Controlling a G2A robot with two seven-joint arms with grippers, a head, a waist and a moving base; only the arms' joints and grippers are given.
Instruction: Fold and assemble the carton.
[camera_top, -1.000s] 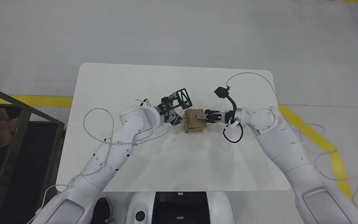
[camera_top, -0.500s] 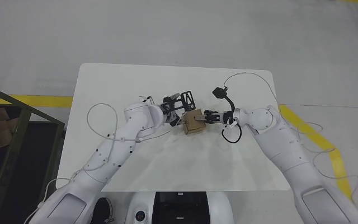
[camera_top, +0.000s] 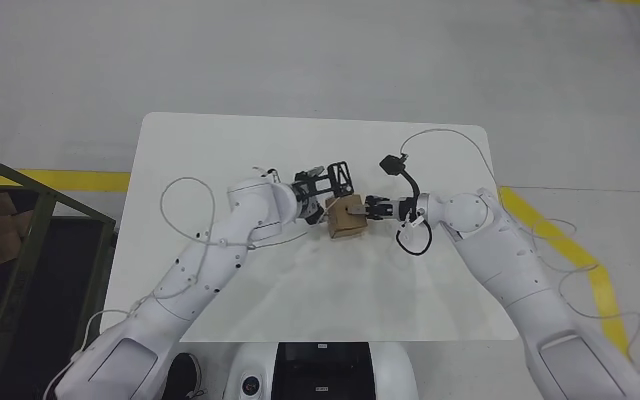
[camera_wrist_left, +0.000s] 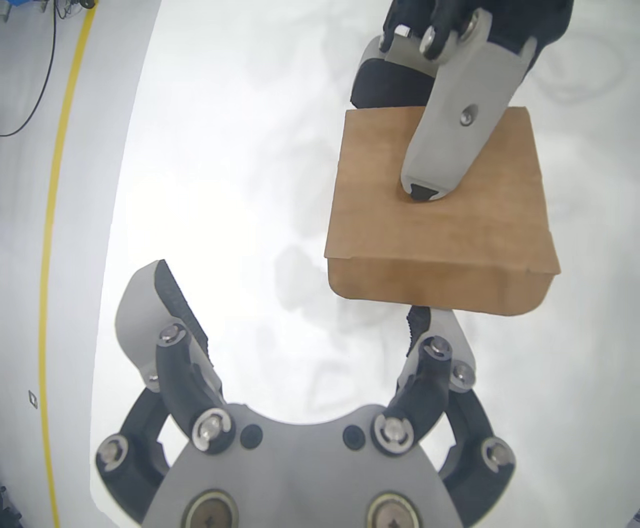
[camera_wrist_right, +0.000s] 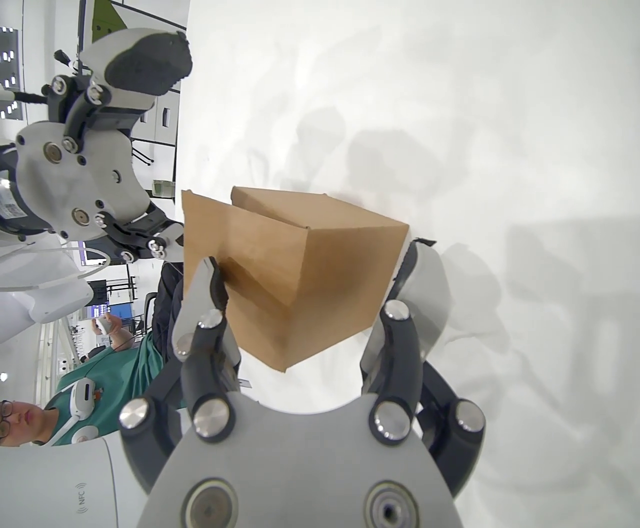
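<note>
Your right pincer (camera_wrist_right: 312, 270) is pinching the small brown cardboard carton (camera_wrist_right: 300, 280) near the middle of the white rectangular tabletop (camera_top: 300, 290). In the top view you are seeing the carton (camera_top: 347, 216) sitting between the two wrists, with the right pincer (camera_top: 365, 210) coming at it from the robot's right side. In the left wrist view one grey finger with a black pad (camera_wrist_left: 440, 150) is pressing down on the carton's (camera_wrist_left: 440, 235) flat closed panel, and the opposite finger is bracing the far side, so the jaws are clamping the carton across two opposite faces. The carton is hanging above the tabletop, not resting on it.

The panel facing the left arm is ending in a flap with rounded corners, and that flap is lying folded down over the carton's side. In the right wrist view another panel is sticking out past the carton's body on the side toward the left arm.

Your left pincer (camera_wrist_left: 285, 300) is standing spread wide and gripping nothing. One of its ribbed black fingertips (camera_wrist_left: 419, 320) is sitting right at the lower edge of the rounded flap; whether it is touching, you cannot tell. The other fingertip is hanging well off to the side over bare tabletop. In the top view the left pincer (camera_top: 335, 192) is lying just beside the carton on the robot's left.

A black camera with a thin white cable (camera_top: 393, 163) is held above the tabletop on a bracket fixed to the right wrist
</note>
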